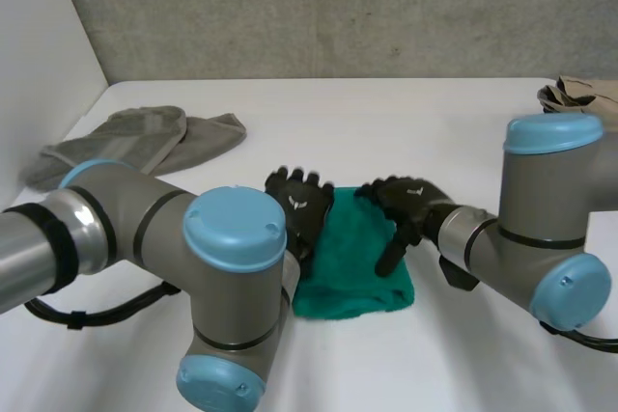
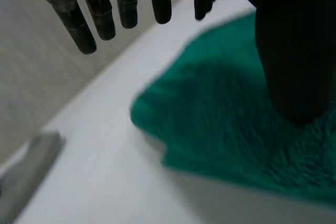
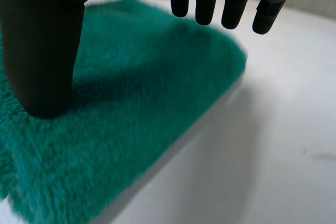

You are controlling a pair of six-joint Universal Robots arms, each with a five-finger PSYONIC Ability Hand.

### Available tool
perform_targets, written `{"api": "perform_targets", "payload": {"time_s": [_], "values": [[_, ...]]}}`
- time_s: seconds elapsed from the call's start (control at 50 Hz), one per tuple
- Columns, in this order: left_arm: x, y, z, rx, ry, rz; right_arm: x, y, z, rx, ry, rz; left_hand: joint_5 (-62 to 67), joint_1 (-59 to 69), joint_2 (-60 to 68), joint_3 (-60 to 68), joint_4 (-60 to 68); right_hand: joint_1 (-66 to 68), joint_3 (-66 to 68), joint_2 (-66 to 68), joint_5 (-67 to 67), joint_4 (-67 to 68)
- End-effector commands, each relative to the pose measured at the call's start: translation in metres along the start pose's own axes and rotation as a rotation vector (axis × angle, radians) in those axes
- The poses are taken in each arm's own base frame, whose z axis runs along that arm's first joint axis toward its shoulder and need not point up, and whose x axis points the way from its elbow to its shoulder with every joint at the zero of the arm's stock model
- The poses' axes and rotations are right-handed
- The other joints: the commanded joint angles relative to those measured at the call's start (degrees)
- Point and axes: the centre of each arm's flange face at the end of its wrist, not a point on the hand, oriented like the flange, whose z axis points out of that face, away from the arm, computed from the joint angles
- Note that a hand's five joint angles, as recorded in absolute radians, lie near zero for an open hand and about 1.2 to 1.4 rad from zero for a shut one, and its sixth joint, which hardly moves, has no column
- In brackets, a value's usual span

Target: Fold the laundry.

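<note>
Two hands (image 1: 301, 202) (image 1: 406, 202), seemingly on green towel (image 1: 352, 277)

A: Cloth count on the desk (image 1: 386, 123)?
B: 3 pieces: 1 green towel (image 1: 348, 277), 1 grey cloth (image 1: 135, 142), 1 beige cloth (image 1: 579, 94).
A: Hands?
B: 2 black hands: 1 left hand (image 1: 301, 202), 1 right hand (image 1: 406, 202). Desk: 1.
</note>
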Motion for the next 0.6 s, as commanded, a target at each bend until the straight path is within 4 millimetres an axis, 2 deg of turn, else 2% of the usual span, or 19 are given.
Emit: {"api": "perform_targets", "payload": {"time_s": [0.02, 0.08, 0.18, 0.22, 0.24, 0.26, 0.3, 0.32, 0.34, 0.36, 0.38, 0.46, 0.48, 0.52, 0.54, 0.6], "values": [[-0.005, 0.021, -0.001, -0.128, -0.005, 0.017, 0.001, 0.023, 0.014, -0.099, -0.006, -0.116, -2.5, -1.0, -1.2, -1.7, -1.4, -3.7, -2.2, -2.4, -2.8, -2.0], [-0.007, 0.022, -0.003, -0.152, -0.001, 0.021, 0.002, 0.02, 0.011, -0.097, 0.026, -0.196, -2.5, -1.0, -1.2, -1.7, -1.4, -3.7, -2.2, -2.4, -2.8, -2.0], [-0.012, 0.015, -0.005, -0.139, -0.002, 0.008, 0.004, -0.002, -0.005, -0.034, 0.083, -0.237, -2.7, -1.2, -1.4, -1.8, -1.6, -3.7, -2.2, -2.4, -2.8, -2.0], [-0.027, -0.017, -0.013, -0.044, -0.037, -0.024, 0.006, -0.011, -0.011, 0.014, 0.106, -0.246, -2.7, -1.2, -1.4, -1.8, -1.6, -3.7, -2.2, -2.4, -2.8, -2.0], [-0.028, -0.019, -0.013, -0.04, -0.038, -0.026, 0.006, -0.012, -0.013, 0.031, 0.112, -0.255, -2.7, -1.2, -1.4, -1.8, -1.6, -3.7, -2.2, -2.4, -2.8, -2.0], [-0.038, -0.035, -0.018, 0.015, -0.062, -0.043, 0.003, -0.017, -0.018, 0.075, 0.117, -0.274, -2.8, -1.3, -1.4, -1.9, -1.6, -3.7, -2.2, -2.4, -2.8, -2.0], [-0.045, -0.046, -0.02, 0.059, -0.077, -0.057, -0.002, -0.025, -0.028, 0.138, 0.126, -0.298, -2.8, -1.3, -1.4, -1.9, -1.6, -3.7, -2.2, -2.4, -2.8, -2.0], [-0.05, -0.056, -0.023, 0.109, -0.078, -0.069, -0.006, -0.033, -0.04, 0.201, 0.14, -0.329, -2.8, -1.3, -1.4, -1.9, -1.6, -3.7, -2.2, -2.4, -2.8, -2.0], [-0.05, -0.056, -0.023, 0.109, -0.078, -0.069, -0.008, -0.035, -0.046, 0.23, 0.147, -0.347, -2.8, -1.3, -1.4, -1.9, -1.6, -3.7, -2.2, -2.4, -2.8, -2.0], [-0.055, -0.066, -0.026, 0.159, -0.062, -0.077, -0.01, -0.037, -0.051, 0.256, 0.151, -0.37, -2.8, -1.3, -1.4, -1.9, -1.6, -3.7, -2.2, -2.4, -2.8, -2.0], [-0.056, -0.067, -0.027, 0.164, -0.057, -0.078, -0.015, -0.032, -0.058, 0.285, 0.149, -0.414, -2.7, -1.2, -1.4, -1.8, -1.6, -3.7, -2.2, -2.4, -2.8, -2.0], [-0.068, -0.079, -0.033, 0.255, 0.075, -0.079, -0.029, 0.002, -0.063, 0.246, 0.115, -0.473, -2.2, -0.7, -0.9, -1.3, -1.1, -3.7, -2.2, -2.4, -2.8, -2.0], [-0.068, -0.079, -0.033, 0.26, 0.097, -0.079, -0.04, 0.016, -0.066, 0.222, 0.08, -0.483, -2.0, -0.5, -0.7, -1.2, -0.9, -3.7, -2.2, -2.4, -2.8, -2.0], [-0.066, -0.079, -0.035, 0.282, 0.169, -0.075, -0.047, 0.026, -0.068, 0.199, 0.054, -0.484, -1.2, 0.3, 0.2, -0.3, -0.1, -3.7, -2.2, -2.4, -2.8, -2.0], [-0.066, -0.08, -0.035, 0.288, 0.183, -0.075, -0.054, 0.035, -0.068, 0.187, 0.027, -0.487, -1.2, 0.3, 0.2, -0.3, -0.1, -3.7, -2.2, -2.4, -2.8, -2.0], [-0.062, -0.08, -0.037, 0.302, 0.245, -0.084, -0.055, 0.049, -0.059, 0.182, 0.001, -0.488, -0.9, 0.6, 0.5, 0.0, 0.3, -3.7, -2.2, -2.4, -2.8, -2.0]]}}
